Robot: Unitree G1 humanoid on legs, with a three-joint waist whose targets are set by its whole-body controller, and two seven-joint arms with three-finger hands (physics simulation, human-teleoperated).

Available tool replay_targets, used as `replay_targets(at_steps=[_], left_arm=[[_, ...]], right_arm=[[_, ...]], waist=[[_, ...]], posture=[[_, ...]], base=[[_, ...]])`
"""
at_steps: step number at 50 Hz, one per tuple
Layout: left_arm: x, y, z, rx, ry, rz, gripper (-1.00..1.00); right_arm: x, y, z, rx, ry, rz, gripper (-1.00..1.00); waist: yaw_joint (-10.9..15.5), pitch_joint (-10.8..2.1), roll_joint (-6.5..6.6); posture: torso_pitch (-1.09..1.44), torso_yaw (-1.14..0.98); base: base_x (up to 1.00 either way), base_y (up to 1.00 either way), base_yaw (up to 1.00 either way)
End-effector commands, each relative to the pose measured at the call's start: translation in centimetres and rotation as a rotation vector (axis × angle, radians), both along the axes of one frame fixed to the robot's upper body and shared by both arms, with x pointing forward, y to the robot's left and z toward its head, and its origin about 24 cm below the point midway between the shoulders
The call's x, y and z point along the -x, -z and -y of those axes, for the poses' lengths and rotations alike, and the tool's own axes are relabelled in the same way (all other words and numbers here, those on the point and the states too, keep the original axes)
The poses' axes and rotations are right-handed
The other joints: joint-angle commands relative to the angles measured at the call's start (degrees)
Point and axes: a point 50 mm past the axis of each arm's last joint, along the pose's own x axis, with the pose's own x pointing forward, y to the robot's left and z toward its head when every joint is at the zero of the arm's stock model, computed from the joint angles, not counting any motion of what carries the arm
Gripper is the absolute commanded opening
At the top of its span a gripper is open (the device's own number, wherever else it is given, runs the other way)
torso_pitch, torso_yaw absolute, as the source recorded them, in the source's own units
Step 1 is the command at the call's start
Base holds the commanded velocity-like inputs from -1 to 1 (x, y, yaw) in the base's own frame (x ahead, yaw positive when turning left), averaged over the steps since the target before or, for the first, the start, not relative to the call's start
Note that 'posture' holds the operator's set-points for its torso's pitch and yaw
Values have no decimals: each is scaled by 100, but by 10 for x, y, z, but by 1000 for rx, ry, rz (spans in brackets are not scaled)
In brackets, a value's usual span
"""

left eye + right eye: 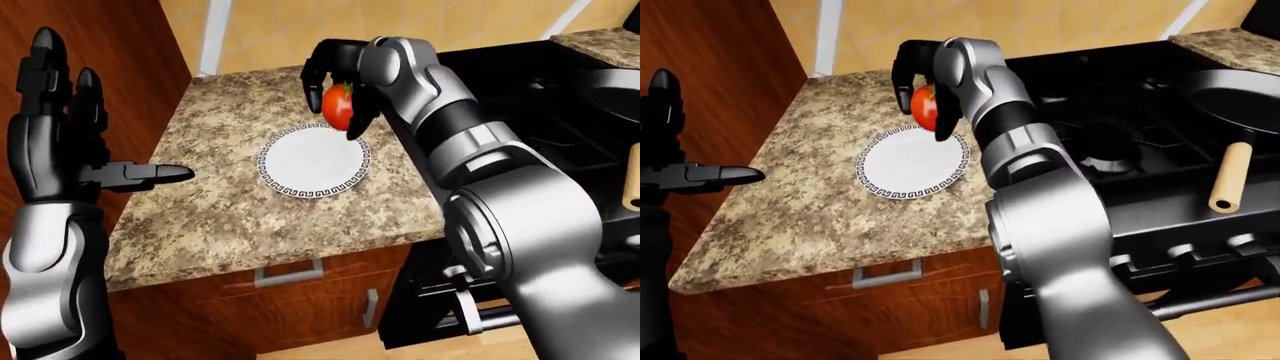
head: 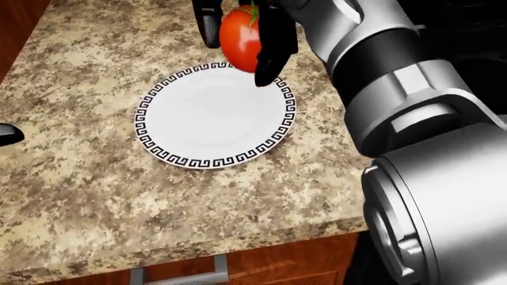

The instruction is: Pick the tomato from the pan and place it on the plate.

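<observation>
Above the top edge of the white plate (image 2: 214, 116) with its black key-pattern border, my right hand (image 2: 245, 35) grips the red tomato (image 2: 240, 38), black fingers closed round it, clear of the speckled counter (image 2: 95, 196). At far left my left hand (image 1: 60, 127) is raised open, fingers spread. At right, the wooden-handled pan (image 1: 1240, 97) sits on the black stove (image 1: 1120, 142).

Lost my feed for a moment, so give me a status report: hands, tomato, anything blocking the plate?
Right hand shut on tomato, above plate's top rim. Left hand open, raised off to the left. Plate bare, nothing in the way.
</observation>
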Motion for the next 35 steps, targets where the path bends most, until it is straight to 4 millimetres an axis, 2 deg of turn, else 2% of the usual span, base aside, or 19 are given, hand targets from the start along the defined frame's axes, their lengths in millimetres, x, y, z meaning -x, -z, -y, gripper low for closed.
replay_targets(at_steps=[1,19,20,24,34,35], left_arm=[[6,-17,1,-30,-5,83,100],[7,-15,-1,-28,-7,81,100],[7,-14,-1,-28,-9,81,100],[7,-15,-1,-28,-9,82,100],[7,-13,-3,-27,-12,80,100],[7,-13,-3,-28,-12,80,100]], right_arm=[[6,-30,-7,-33,-30,106,-100],[8,-7,-31,-17,-70,103,-99],[8,-5,-31,-12,-72,106,-84],[9,-2,-35,-12,-74,106,-99],[8,8,-38,-14,-72,95,-100],[8,8,-39,-11,-74,92,-82]], waist=[[-3,-172,33],[0,-194,60],[-1,-195,61],[0,-199,65],[6,-208,65],[6,-209,65]], posture=[[0,0],[0,0],[0,0],[0,0],[0,0],[0,0]], base=[[0,0,0],[0,0,0],[0,0,0],[0,0,0],[0,0,0],[0,0,0]])
